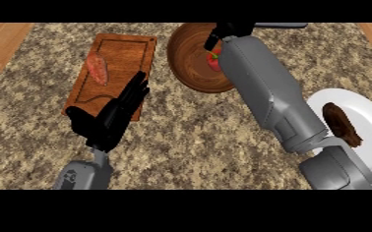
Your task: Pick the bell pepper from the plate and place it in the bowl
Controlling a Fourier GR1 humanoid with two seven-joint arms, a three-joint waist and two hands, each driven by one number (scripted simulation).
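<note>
Bell pepper [213, 60]: only a red sliver with a bit of green stem shows, over the wooden bowl [190, 59], beside the right forearm. Right hand [227, 30] is mostly cut off at the top; can't tell if it's pinching the pepper. Left hand [116, 112] rests spread, fingers straight, over the cutting board [123, 59].

Handling guess: light, hollow, stiff but waxy-slick skin; take it across the body, not the stem.

Count: one pepper, one bowl, one white plate [357, 105] with one brown item [341, 124], one board with one reddish piece [97, 68], all on the surface [196, 137].

Red bell pepper [213, 61] in wooden bowl [190, 59]
</note>
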